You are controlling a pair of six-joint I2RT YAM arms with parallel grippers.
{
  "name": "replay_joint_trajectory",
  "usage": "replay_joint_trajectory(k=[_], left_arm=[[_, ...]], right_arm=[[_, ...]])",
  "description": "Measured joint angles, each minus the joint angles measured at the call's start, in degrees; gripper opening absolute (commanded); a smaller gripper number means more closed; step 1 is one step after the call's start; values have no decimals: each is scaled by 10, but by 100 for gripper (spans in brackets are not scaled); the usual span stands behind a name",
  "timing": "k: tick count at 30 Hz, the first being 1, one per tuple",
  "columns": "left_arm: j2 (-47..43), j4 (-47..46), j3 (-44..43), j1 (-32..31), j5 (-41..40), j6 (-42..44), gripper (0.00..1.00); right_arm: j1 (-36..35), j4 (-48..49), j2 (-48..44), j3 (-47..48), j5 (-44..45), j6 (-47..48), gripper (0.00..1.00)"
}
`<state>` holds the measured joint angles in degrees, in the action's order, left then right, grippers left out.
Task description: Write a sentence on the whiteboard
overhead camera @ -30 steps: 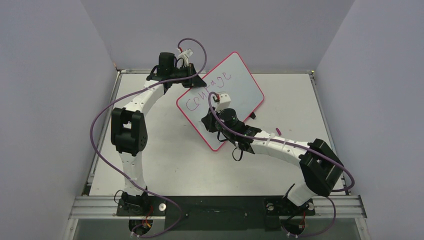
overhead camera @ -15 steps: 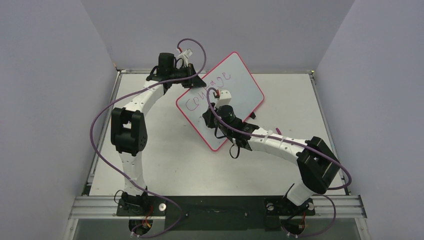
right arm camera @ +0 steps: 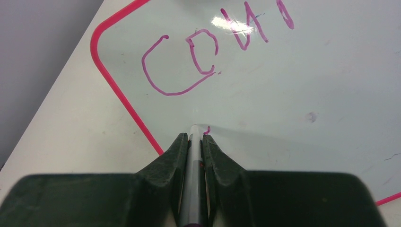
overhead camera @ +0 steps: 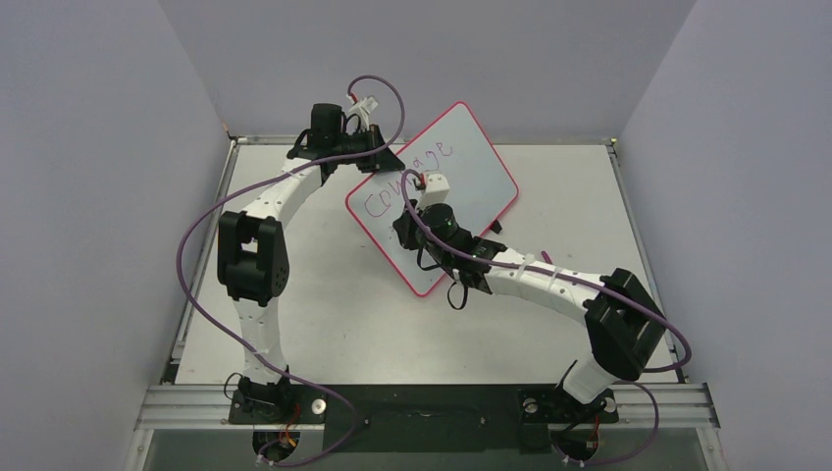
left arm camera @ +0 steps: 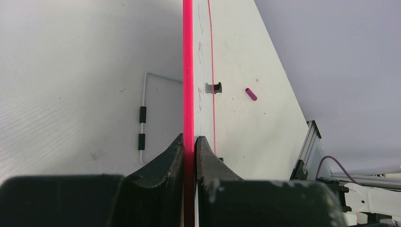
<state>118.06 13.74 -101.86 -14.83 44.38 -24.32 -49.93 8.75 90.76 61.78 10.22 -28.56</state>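
Note:
The whiteboard, white with a pink-red rim, stands tilted at the table's middle back. My left gripper is shut on its upper left rim; the left wrist view shows the jaws clamped on the rim. Purple-pink handwriting reading "Courage" runs across the board. My right gripper is shut on a grey marker, its tip against the board below the "C", beside a small fresh pink stroke.
A small purple marker cap lies on the table right of the board, also in the left wrist view. A wire stand with black sleeves sits behind the board. Grey walls enclose the table.
My right gripper has moved slightly up along the board with the marker, still near the space under the first word. The left arm and board have held still.

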Motion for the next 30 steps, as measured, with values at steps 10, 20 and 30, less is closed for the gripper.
replay_joint_trajectory(k=[10,20,30], left_arm=[[0,0,0,0,0,0,0],[0,0,1,0,-2,0,0],[0,0,3,3,-2,0,0]], right_arm=[[-5,-3,16,34,1,5,0],[-5,3,24,24,5,6,0],[-11,19,5,-27,14,-1,0]])
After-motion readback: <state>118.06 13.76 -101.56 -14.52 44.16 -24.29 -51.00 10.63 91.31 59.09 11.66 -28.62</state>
